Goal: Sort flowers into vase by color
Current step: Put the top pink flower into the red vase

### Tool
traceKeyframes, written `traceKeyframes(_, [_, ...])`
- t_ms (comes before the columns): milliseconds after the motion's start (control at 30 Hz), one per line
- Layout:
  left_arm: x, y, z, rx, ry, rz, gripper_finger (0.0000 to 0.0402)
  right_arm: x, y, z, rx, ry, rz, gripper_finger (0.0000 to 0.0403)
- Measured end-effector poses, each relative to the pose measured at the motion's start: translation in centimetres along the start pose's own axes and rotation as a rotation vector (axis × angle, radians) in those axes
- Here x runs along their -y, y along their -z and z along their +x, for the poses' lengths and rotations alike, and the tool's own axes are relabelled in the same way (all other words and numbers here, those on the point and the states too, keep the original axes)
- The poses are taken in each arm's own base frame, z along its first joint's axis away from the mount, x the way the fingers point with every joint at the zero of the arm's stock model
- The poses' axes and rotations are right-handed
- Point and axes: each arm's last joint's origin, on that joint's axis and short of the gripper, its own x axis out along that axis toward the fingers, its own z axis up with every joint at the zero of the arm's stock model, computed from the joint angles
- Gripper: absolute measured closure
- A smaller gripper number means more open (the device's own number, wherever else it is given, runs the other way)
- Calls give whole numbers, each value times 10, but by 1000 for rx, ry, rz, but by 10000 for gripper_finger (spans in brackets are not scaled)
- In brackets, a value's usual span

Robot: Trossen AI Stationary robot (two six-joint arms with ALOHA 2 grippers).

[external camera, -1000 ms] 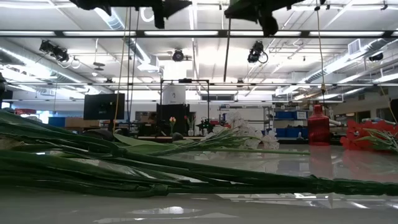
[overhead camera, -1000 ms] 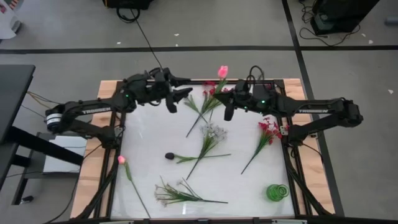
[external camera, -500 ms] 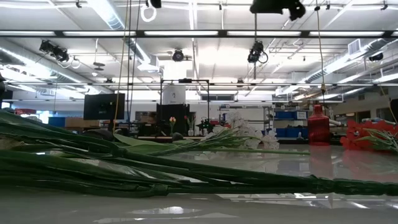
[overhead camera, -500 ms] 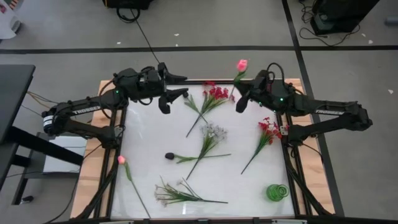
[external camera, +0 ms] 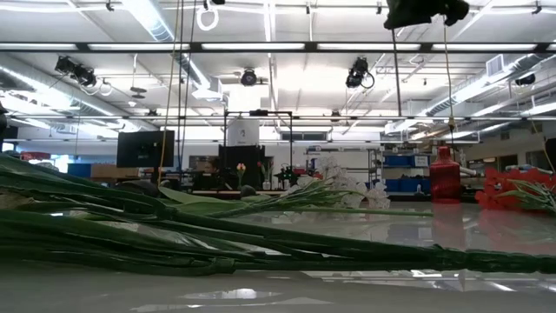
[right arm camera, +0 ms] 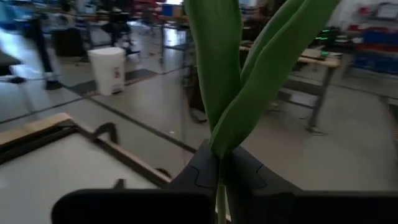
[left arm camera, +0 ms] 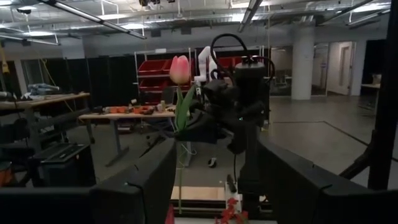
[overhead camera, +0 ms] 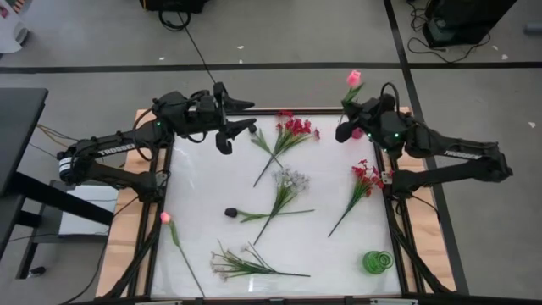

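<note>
My right gripper hovers high over the table's far right corner, shut on a pink-budded flower that also shows in the left wrist view as a pink bud. My left gripper is open and empty, raised over the far left part of the table. Flat on the white top lie two red sprays, two white sprays, two dark buds and another pink bud. A green vase stands near the right front corner. My right gripper pinches the pink flower's green stem between its two fingers, right where the long leaves branch off. The fingers come level from the table's right, across the stem. The flower is lifted clear and upright, bud above the fingers, lower stem hanging below.
A wooden frame borders the white top, and the arms' dark bases stand along both sides. In the low view, green stems lie close in front. Open white surface lies between the flowers at the middle left.
My right gripper has carried the pink flower from over the table's far middle toward the far right corner, keeping it upright and clear of the table. My left gripper has drawn back a little toward the table's left, then held still. The flowers on the table have not moved.
</note>
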Motion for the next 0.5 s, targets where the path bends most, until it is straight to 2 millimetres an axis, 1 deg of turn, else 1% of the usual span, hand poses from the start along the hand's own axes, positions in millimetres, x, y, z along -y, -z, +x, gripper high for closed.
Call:
traceKeyframes(167, [0, 0, 0, 0, 0, -3, 177, 13, 1, -3, -23, 41, 23, 376])
traceKeyframes(267, [0, 0, 0, 0, 0, -3, 177, 24, 6, -3, -57, 126, 47, 378])
traceKeyframes(367, [0, 0, 0, 0, 0, -3, 177, 35, 13, 1, -59, 232, 48, 386])
traceKeyframes(500, [0, 0, 0, 0, 0, -3, 177, 49, 22, 12, -55, 335, 42, 387])
